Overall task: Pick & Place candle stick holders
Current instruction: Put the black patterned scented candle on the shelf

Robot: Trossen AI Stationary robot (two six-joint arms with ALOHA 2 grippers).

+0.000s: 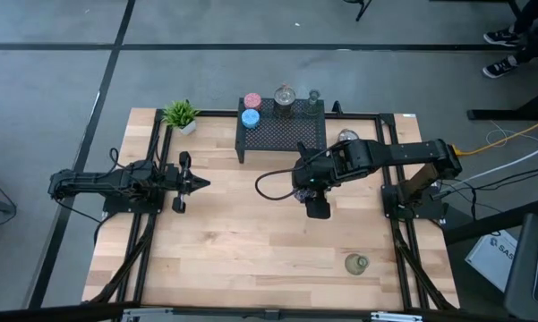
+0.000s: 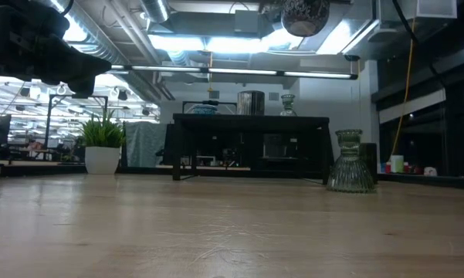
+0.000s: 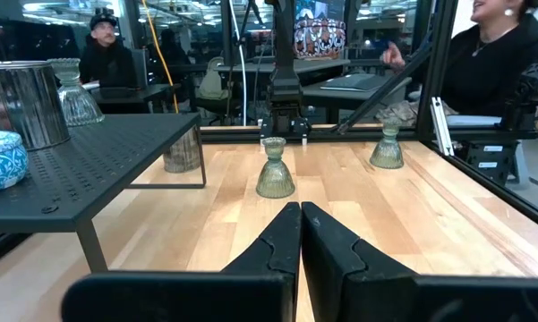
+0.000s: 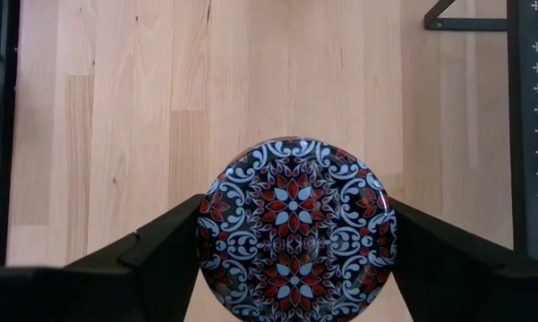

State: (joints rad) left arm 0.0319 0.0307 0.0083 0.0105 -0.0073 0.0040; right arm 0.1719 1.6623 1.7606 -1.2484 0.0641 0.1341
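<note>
My right gripper [image 1: 318, 207] hangs high over the middle of the table, shut on a round dark-blue candle stick holder [image 4: 295, 224] with a red and white flower pattern, which also shows at the top of the low view [image 2: 305, 15]. My left gripper [image 1: 197, 183] waits shut and level at the table's left. A black mesh rack [image 1: 282, 132] at the far edge carries a pink holder [image 1: 252, 100], a light blue one [image 1: 250, 117], a silver one [image 1: 285, 100] and a glass one [image 1: 314, 98]. An olive glass holder [image 1: 356, 264] stands on its base near the front right. My right gripper pinches the patterned holder between its two fingers [image 4: 166, 246], one on each opposite side of the round wall [image 4: 206, 234]. The fingers slant steeply down from above. The holder is lifted well clear of the table, its patterned face toward the wrist camera.
A small potted plant [image 1: 181, 114] stands left of the rack. Another holder [image 1: 346, 136] sits right of the rack, partly behind my right arm. In the left wrist view two glass holders [image 3: 275, 170] [image 3: 387, 148] stand on the bare wood ahead. People sit beyond the table.
</note>
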